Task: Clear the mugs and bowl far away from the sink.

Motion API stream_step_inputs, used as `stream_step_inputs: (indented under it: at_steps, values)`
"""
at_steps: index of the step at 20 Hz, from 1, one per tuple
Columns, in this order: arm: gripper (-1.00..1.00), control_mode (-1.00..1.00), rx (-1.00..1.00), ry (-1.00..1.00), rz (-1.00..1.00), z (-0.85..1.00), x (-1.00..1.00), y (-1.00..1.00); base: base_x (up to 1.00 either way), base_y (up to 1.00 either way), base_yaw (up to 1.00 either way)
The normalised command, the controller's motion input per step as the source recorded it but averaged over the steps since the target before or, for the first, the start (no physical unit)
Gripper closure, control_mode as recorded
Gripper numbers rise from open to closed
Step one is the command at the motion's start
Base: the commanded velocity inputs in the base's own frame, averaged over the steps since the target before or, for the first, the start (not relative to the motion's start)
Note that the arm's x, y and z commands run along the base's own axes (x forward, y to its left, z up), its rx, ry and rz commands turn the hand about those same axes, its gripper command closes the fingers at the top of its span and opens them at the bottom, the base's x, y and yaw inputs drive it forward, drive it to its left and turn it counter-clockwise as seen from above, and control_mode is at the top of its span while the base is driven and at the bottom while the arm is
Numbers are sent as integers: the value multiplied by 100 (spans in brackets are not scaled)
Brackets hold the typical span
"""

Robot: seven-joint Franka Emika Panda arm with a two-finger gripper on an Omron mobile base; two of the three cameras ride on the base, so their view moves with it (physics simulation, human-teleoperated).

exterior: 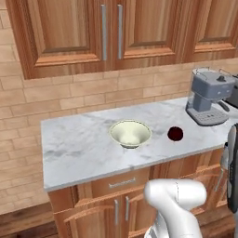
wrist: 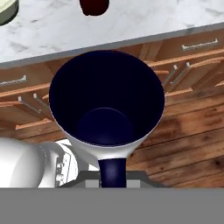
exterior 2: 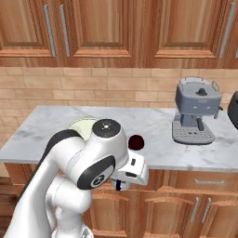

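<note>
Base views flank arm, face counter (exterior: 79, 148); hand view close, angled toward cabinet fronts.

The light is even and soft in all three views, bright enough, with no clear single source. On the marble counter (exterior: 79, 144) the cream bowl (exterior: 130, 134) and the maroon mug (exterior: 175, 134) throw only faint, small shadows close under them. The white arm (exterior 2: 88, 162) shows smooth shading, and a mild sheen. The pictures are rendered and a little soft, so the edges of the espresso machine (exterior 2: 196, 111) look slightly blurred. In the hand view the inside of a dark blue cup (wrist: 107, 103) is very dark, almost without detail. No glare and no bending at the borders.
</note>
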Motion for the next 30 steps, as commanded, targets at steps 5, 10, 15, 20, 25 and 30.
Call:
stream_step_inputs:
  at_steps: [5,10,15,20,25,30]
  values:
    - [100,100,0,0,0,0,0,0,6,14,35]
    - [100,100,0,0,0,0,0,0,14,0,36]
    - [100,-100,-3,0,23,-2,4,0,1,0,7]
    - [100,-100,0,0,8,0,51,-6,0,0,0]
    - [100,-100,0,2,-6,6,81,-58,0,0,0]
    - [100,-100,0,10,-17,0,99,-75,0,0,0]
